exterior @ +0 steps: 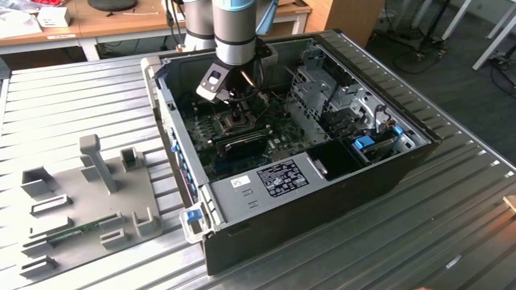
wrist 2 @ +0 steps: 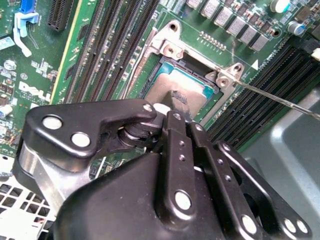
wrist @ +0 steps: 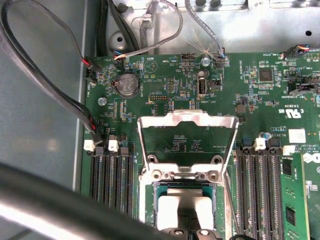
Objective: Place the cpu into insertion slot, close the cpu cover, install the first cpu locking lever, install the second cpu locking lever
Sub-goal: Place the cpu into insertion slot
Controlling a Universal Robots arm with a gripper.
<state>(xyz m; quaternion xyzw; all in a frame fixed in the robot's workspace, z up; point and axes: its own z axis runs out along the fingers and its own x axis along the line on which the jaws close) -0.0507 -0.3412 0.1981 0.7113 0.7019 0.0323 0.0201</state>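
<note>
My one gripper (wrist 2: 172, 102) hangs over the one cpu (wrist 2: 175, 82), which lies flat in the insertion slot (wrist 2: 150, 82); clamped or loose, I cannot tell. Exterior view's left to right: one grey fixture plate (exterior: 89, 211), one open case (exterior: 322, 211). The one cpu cover (wrist: 187, 119) stands raised.

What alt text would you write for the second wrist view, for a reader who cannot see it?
A black metal gripper hangs at the small pale silvery-tan square cpu, which lies in the square dark insertion slot with a silvery metal rim. Green circuit board and long black memory slots surround it.
</note>
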